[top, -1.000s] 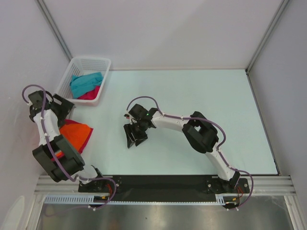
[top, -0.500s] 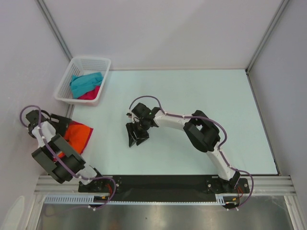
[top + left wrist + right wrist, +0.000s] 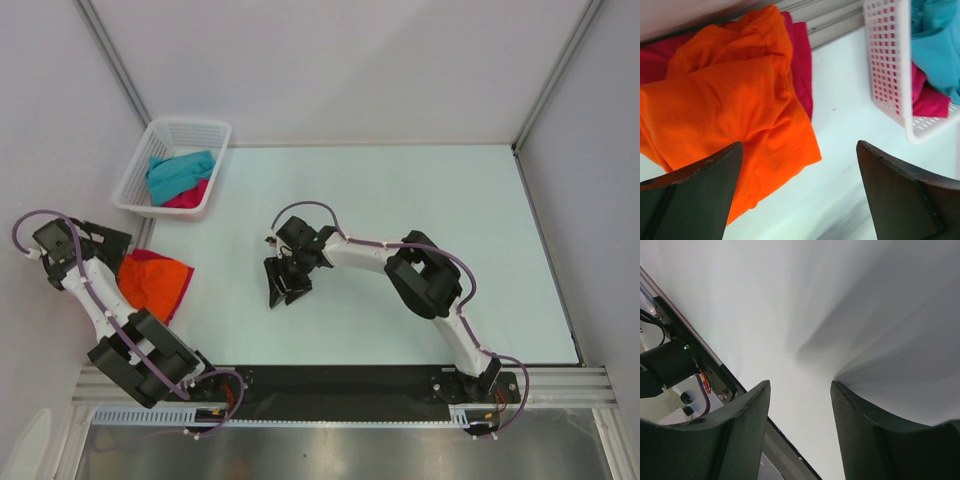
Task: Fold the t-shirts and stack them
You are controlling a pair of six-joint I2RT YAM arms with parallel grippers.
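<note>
A crumpled bright orange t-shirt (image 3: pixel 150 283) lies at the table's left edge on top of a crimson pink t-shirt (image 3: pixel 176 266). In the left wrist view the orange t-shirt (image 3: pixel 725 100) covers most of the pink one (image 3: pixel 801 55). My left gripper (image 3: pixel 112 243) is open and empty, held above and just left of the pile, jaws wide apart (image 3: pixel 799 147). A teal t-shirt (image 3: pixel 180 172) and a second pink t-shirt (image 3: pixel 192 196) lie bunched in the white basket (image 3: pixel 190 128). My right gripper (image 3: pixel 284 285) is open and empty, low over bare table at the centre (image 3: pixel 800 385).
The white lattice basket (image 3: pixel 890 65) stands at the back left, close to the pile, with teal cloth (image 3: pixel 935 35) and pink cloth (image 3: pixel 927 102) inside. The left wall is right beside my left arm. The black base rail (image 3: pixel 340 382) runs along the near edge.
My left arm has swung back to the left, off the orange t-shirt and towards the wall. The orange t-shirt has not moved. The right arm has barely moved.
</note>
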